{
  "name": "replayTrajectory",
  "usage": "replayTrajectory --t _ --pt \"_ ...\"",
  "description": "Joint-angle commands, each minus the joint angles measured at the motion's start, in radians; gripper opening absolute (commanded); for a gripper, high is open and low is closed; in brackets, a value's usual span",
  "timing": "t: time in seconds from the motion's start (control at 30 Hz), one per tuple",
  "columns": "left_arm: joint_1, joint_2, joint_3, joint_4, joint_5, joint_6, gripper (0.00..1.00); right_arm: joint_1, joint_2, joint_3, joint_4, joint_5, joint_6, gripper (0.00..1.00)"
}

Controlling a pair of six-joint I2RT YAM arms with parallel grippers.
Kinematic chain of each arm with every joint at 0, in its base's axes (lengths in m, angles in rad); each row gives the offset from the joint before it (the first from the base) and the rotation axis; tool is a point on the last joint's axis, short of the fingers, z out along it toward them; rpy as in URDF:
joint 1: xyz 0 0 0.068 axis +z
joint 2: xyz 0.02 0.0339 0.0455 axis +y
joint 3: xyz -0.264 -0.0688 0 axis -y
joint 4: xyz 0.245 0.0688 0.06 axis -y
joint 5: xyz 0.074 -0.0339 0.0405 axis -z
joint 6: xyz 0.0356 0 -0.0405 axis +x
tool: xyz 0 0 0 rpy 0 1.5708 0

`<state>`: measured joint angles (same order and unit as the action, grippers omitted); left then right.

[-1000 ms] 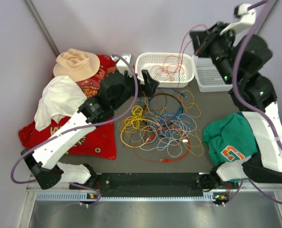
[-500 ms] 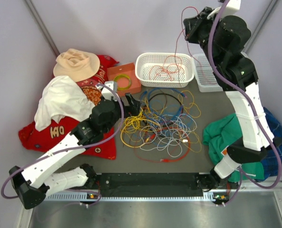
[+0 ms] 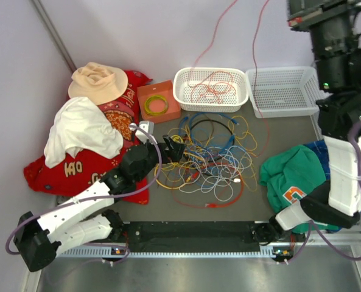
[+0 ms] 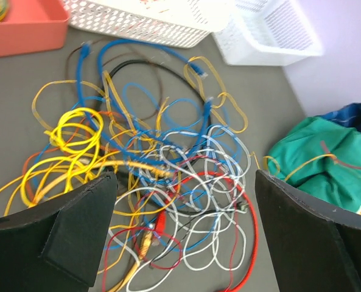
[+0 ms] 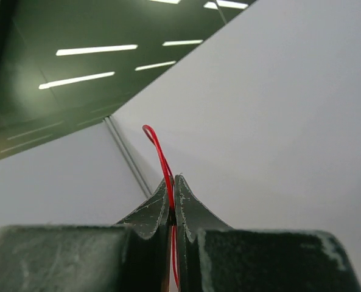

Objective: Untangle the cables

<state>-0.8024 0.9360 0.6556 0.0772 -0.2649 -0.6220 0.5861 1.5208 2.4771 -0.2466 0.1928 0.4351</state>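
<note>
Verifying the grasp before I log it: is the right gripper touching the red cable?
Touching. The right wrist view shows the fingers of the right gripper pressed together on the red cable, which loops out above their tips.

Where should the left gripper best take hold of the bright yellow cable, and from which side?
Probably grip the bright yellow cable at its stacked round loops, on the left edge of the pile. Bring the open left gripper down from above: there several strands lie together, with little crossing them.
</note>
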Motion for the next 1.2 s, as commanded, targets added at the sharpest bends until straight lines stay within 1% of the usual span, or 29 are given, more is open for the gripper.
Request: replayTrajectory --t 0.0,0.13,0.17,0.2,0.27,0.3,0.37,0.47,0.53,0.63,0.73,0.77,0.83,0.87,0.93,0.97,1.0,1.03,1.07,1.1,1.17 --pt "0.002 -0.043 -0.057 0.265 0.047 0.021 0.98 -0.006 -0.091 -0.004 0.069 -0.026 0.036 0.0" --pt "0.002 -0.043 -0.096 0.396 0.121 0.044 0.98 -0.006 -0.142 -0.006 0.047 -0.038 0.031 0.0" --pt "0.0 -0.042 -0.108 0.5 0.144 0.048 0.98 -0.005 -0.157 -0.006 0.034 -0.038 0.03 0.0" --pt "0.0 -0.028 -0.132 0.556 0.203 0.048 0.98 -0.005 -0.165 -0.009 0.009 -0.038 0.028 0.0" --pt "-0.01 -0.003 -0.145 0.704 0.254 0.057 0.98 -0.006 -0.192 -0.038 -0.019 -0.029 0.021 0.0" --pt "-0.017 0.027 -0.133 0.729 0.295 0.065 0.99 -0.006 -0.203 -0.053 -0.035 -0.024 0.021 0.0" --pt "-0.04 0.061 -0.107 0.743 0.323 0.085 0.98 -0.006 -0.22 -0.081 -0.043 -0.016 0.021 0.0" --pt "-0.069 0.116 -0.054 0.725 0.351 0.1 0.98 -0.006 -0.24 -0.054 -0.031 -0.004 -0.01 0.0" --pt "-0.08 0.133 -0.053 0.72 0.343 0.099 0.98 -0.006 -0.289 -0.064 0.036 0.005 -0.045 0.0" --pt "-0.096 0.13 -0.082 0.737 0.325 0.097 0.98 -0.006 -0.347 -0.112 0.072 0.02 -0.073 0.0" --pt "-0.101 0.121 -0.096 0.733 0.317 0.09 0.98 -0.006 -0.332 -0.129 0.008 0.019 -0.059 0.0" --pt "-0.101 0.116 -0.096 0.725 0.314 0.085 0.98 -0.006 -0.315 -0.13 -0.053 0.01 -0.043 0.0" --pt "-0.101 0.11 -0.088 0.684 0.294 0.084 0.98 -0.006 -0.278 -0.15 -0.104 -0.051 0.016 0.0" --pt "-0.101 0.092 -0.086 0.662 0.239 0.087 0.98 -0.006 -0.219 -0.162 -0.167 -0.079 0.034 0.0" --pt "-0.101 0.06 -0.085 0.6 0.176 0.094 0.98 -0.006 -0.144 -0.161 -0.236 -0.163 0.092 0.0" --pt "-0.101 0.017 -0.083 0.52 0.08 0.099 0.98 -0.006 -0.066 -0.135 -0.272 -0.19 0.103 0.0" --pt "-0.101 -0.006 -0.08 0.468 0.032 0.102 0.98 -0.006 -0.019 -0.121 -0.33 -0.249 0.125 0.0" --pt "-0.101 -0.032 -0.08 0.422 -0.024 0.107 0.98 -0.006 0.014 -0.115 -0.351 -0.285 0.137 0.0" --pt "-0.1 -0.081 -0.08 0.339 -0.074 0.102 0.98 -0.006 0.05 -0.083 -0.379 -0.309 0.143 0.0" --pt "-0.101 -0.103 -0.088 0.308 -0.167 0.102 0.98 -0.005 0.109 -0.061 -0.434 -0.332 0.143 0.0" --pt "-0.1 -0.165 -0.102 0.277 -0.215 0.122 0.98 -0.006 0.122 -0.021 -0.454 -0.328 0.134 0.0"
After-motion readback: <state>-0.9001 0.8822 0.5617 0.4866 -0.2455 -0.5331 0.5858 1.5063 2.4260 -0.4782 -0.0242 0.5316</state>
